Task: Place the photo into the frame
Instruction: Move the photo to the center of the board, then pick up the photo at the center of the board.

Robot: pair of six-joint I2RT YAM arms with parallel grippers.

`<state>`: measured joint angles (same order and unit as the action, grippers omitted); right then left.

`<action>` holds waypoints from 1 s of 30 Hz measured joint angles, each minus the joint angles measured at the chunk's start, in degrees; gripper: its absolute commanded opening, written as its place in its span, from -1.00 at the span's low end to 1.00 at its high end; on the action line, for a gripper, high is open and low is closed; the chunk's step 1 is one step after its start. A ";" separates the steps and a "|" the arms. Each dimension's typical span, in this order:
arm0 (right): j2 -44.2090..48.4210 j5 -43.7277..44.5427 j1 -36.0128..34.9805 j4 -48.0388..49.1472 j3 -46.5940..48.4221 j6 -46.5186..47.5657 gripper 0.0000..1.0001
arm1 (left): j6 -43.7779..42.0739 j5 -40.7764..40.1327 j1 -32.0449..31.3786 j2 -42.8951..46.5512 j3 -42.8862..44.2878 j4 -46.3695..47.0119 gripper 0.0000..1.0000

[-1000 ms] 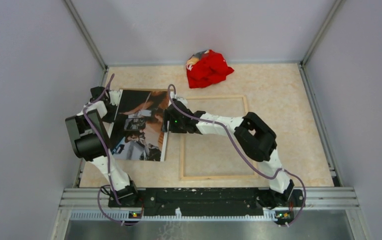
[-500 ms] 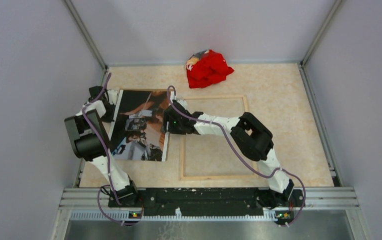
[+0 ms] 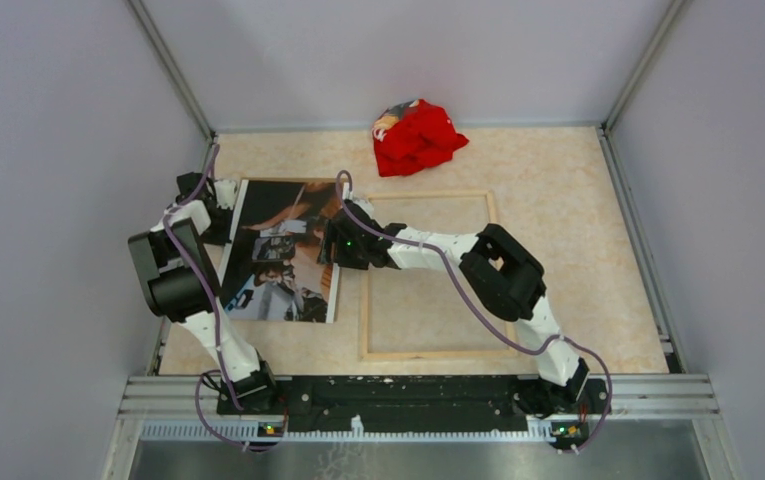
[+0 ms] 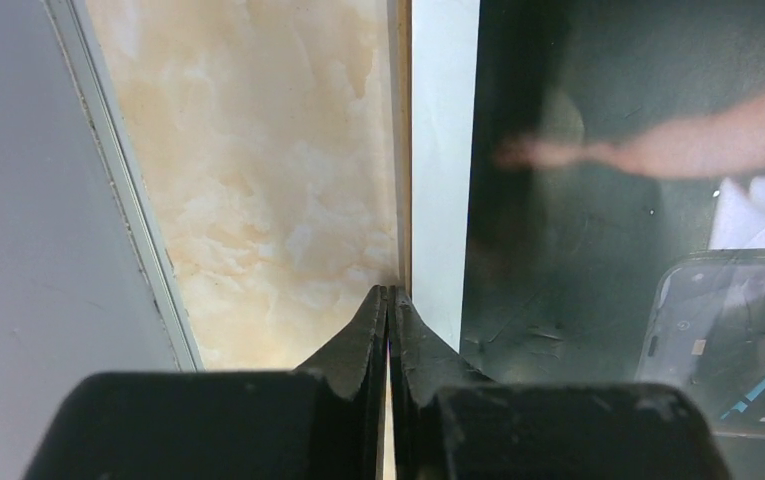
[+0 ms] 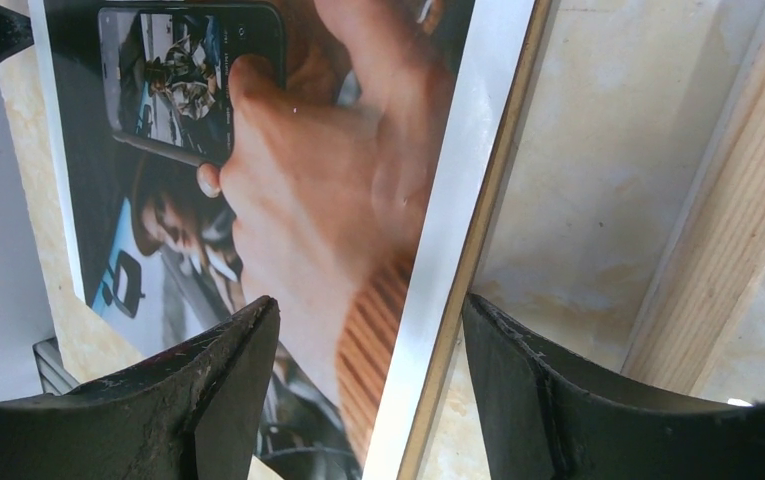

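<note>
The photo (image 3: 283,262) lies flat at nine o'clock of the frame (image 3: 428,352), not yet inside it. The left gripper (image 4: 388,295) is pinched shut at the photo's nine o'clock edge, while the right gripper (image 5: 370,305) gapes wide over its three o'clock edge. If lifted unevenly, the thin print could buckle or slip free.

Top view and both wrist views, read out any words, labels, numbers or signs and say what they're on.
No readable text anywhere.
Dark rectangular paper photo: it pictures a phone screen whose content is too small to read.
Crumpled red cloth: a pattern shows, no legible words.
</note>
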<state>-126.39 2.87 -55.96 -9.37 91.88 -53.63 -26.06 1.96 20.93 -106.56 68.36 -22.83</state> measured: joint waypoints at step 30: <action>-0.11 -2.75 0.74 -2.27 0.72 -1.66 0.29 | -0.90 -1.22 -1.57 4.63 -7.78 7.26 -0.78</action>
<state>-126.50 0.12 -55.22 -11.64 92.60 -55.29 -26.96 0.73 19.35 -101.93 60.58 -15.57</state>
